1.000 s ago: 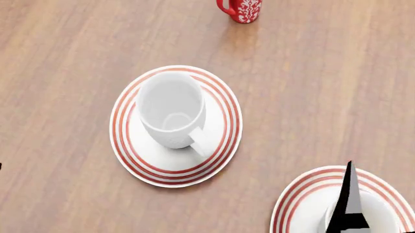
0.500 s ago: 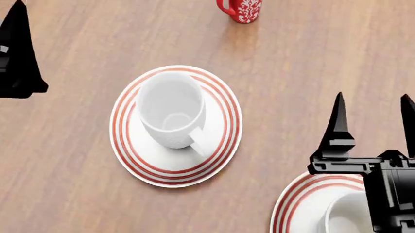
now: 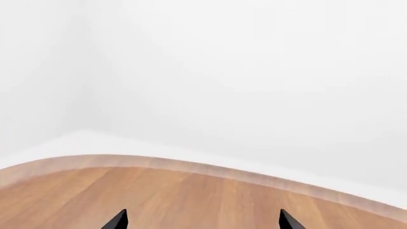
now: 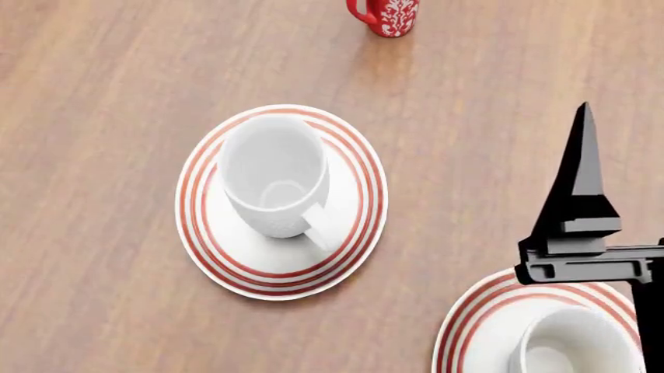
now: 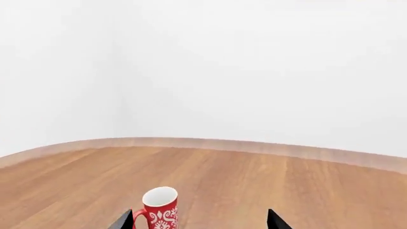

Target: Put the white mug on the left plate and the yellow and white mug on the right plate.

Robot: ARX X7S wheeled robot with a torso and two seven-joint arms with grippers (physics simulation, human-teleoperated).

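Nearest to me, at the lower right corner of the head view, sits the right plate (image 4: 472, 326), round and white with concentric red rings near its rim. On it stands a mug whose white inside (image 4: 571, 350) is all I can make out; the yellow outside of the yellow and white mug is not visible from here. My right gripper (image 4: 623, 233) hovers above that plate, black and angular, one long pointed finger (image 4: 581, 186) rising to a sharp tip; the other finger is cut off by the edge of the picture. In the right wrist view both fingertips show at the bottom, well apart with nothing held between them, so those jaws stand wide.

Farther in, near the middle of the smooth wood-grain table (image 4: 104, 116), lies the left plate (image 4: 368, 183), the same ringed pattern. The white mug (image 4: 275, 175) stands upright on it, plain glossy ceramic, tapering toward its base, its blocky handle (image 4: 319, 227) pointing toward me and to the right.

Farthest off, at the top edge, stands a red mug (image 4: 386, 15) with a white floral pattern, also seen upright in the right wrist view.

My left gripper (image 3: 202, 220) shows only two black tips over bare wood, set wide and empty. Beyond the table's curved edge is a plain white wall (image 3: 254, 71).
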